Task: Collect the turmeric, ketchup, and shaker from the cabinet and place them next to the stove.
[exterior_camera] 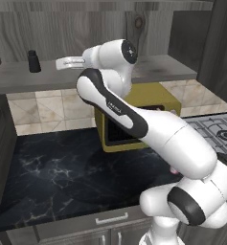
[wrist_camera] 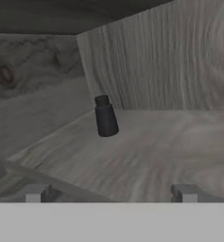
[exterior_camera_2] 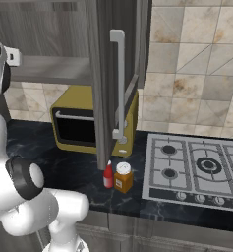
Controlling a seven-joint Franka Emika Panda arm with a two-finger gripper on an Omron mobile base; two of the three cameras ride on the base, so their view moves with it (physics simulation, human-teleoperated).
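Shaker (wrist_camera: 106,116) was seen upright on the cabinet (exterior_camera: 191,28) shelf, ahead of the gripper (wrist_camera: 109,193) and well apart from it, near the back corner; it was the last item left to collect. Turmeric (exterior_camera_2: 123,177) and ketchup (exterior_camera_2: 108,176) were already set on the dark surface (exterior_camera_2: 78,170) just beside the stove (exterior_camera_2: 196,167), far below the gripper. The shaker was a small black cylinder with a narrower top. The gripper was spread wide, nothing held between its fingers (wrist_camera: 35,193).
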